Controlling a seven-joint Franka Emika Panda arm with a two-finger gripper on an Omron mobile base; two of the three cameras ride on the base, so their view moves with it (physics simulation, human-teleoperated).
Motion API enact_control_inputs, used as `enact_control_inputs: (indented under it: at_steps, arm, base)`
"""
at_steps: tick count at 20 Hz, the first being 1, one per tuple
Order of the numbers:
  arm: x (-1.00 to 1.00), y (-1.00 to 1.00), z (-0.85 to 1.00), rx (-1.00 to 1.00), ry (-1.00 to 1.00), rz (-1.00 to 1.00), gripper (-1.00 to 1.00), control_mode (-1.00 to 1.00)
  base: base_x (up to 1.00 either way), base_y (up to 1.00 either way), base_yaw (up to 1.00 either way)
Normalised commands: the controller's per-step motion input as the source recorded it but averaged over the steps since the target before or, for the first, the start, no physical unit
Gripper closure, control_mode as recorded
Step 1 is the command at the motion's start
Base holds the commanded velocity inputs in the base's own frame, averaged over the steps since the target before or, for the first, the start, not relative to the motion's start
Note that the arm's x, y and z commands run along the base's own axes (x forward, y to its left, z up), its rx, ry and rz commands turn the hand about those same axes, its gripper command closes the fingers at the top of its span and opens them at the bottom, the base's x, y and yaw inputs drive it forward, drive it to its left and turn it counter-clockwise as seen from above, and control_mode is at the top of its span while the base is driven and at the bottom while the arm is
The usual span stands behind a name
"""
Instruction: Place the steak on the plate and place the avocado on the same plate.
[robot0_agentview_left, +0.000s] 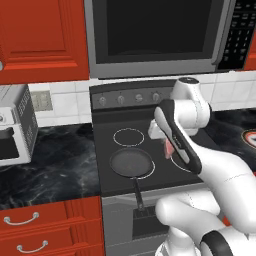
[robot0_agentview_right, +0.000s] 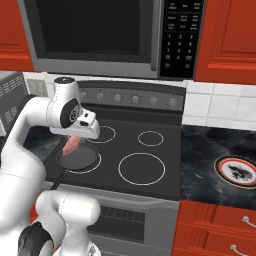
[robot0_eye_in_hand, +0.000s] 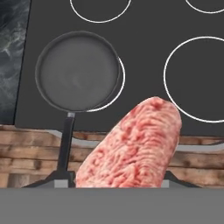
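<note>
The steak, a pinkish-red marbled slab, hangs in the air between my gripper's two dark fingertips, which are shut on it. In the right base view the steak hangs under the hand just above the black frying pan at the stove's front left. In the left base view a pink sliver of the steak shows beside the forearm. The plate, white with an orange-red rim and a dark centre pattern, lies on the dark counter right of the stove; its edge also shows at the far right. The avocado is out of view.
The empty frying pan sits on the front left burner with its handle sticking out over the stove's front edge. A microwave hangs above the stove. A toaster oven stands on the left counter.
</note>
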Motion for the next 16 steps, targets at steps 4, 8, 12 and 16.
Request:
enact_control_inputs:
  at_steps: [4,8,12,16]
  arm:
    - [0.0,0.0,0.0,0.0,0.0,0.0,1.0,-1.0]
    - [-0.04,-0.01,0.0,0.0,0.0,0.0,1.0,-1.0]
    - [-0.22,-0.16,0.0,0.0,0.0,0.0,1.0,-1.0]
    - [-0.11,-0.1,0.0,0.01,0.0,-0.01,1.0,1.0]
  base:
    - [0.0,0.0,0.0]
    - [0.0,0.0,0.0]
    - [0.0,0.0,0.0]
    - [-0.31,-0.44,-0.08]
